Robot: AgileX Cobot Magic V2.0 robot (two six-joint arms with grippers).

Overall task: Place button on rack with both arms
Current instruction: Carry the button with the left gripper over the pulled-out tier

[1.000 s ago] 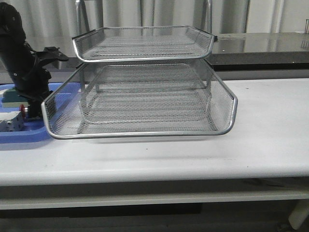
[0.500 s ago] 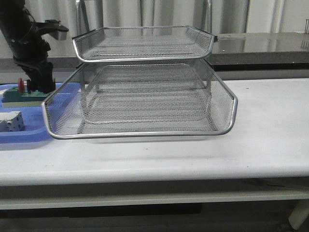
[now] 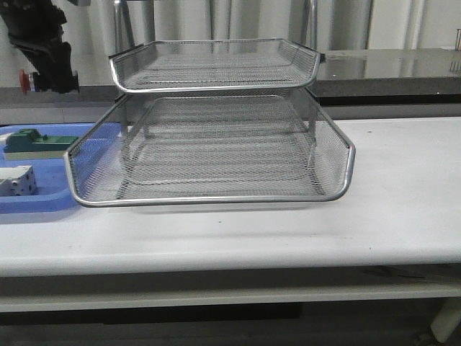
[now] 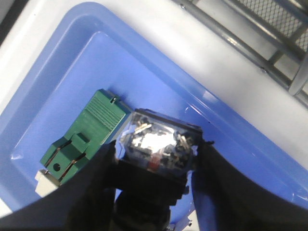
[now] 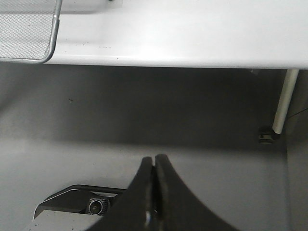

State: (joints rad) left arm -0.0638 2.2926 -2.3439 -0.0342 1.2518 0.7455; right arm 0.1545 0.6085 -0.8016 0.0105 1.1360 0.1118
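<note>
My left gripper (image 3: 52,74) is shut on the button (image 3: 26,79) and holds it high at the far left, level with the rack's top tier and left of it. The red head points left. In the left wrist view the button's clear and black contact block (image 4: 159,139) sits clamped between my two fingers (image 4: 91,178), well above the blue tray. The silver wire-mesh rack (image 3: 216,144) stands mid-table, and its rim shows in the left wrist view (image 4: 269,33). My right gripper (image 5: 154,160) is shut and empty, higher than the table top, in front of the table's edge and over the floor.
A flat blue tray (image 3: 36,200) lies left of the rack, holding a green block (image 3: 39,143) and a white boxy component (image 3: 16,180). The green block (image 4: 86,137) lies in the tray (image 4: 72,62) under my left gripper. A rack corner (image 5: 29,33) and a table leg (image 5: 284,101) show in the right wrist view.
My left arm has risen from the blue tray with the button in its grip, from tray level to the height of the top tier. The right arm shows no change.
</note>
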